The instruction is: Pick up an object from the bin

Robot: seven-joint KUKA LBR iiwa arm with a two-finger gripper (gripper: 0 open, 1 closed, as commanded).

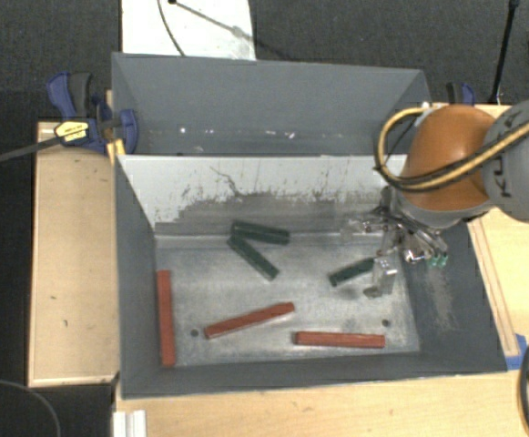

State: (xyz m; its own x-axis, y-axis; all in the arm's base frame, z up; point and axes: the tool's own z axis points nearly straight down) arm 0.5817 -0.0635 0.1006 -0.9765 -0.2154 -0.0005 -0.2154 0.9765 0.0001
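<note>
Five loose bars lie in the middle and lower part of the frame. Two are dark green: the upper green bar (260,234) lies almost level just above centre, and the slanted green bar (254,259) runs down to the right beneath it. Their left ends come close together, though whether they touch cannot be told. Three are red. The upright red bar (165,318) stands lengthwise at lower left, well apart from the rest. The tilted red bar (249,320) rises toward the right at lower centre, and the flat red bar (339,340) lies nearly level just to its lower right.

Even soft light, faint glints on bin (273,107)
</note>
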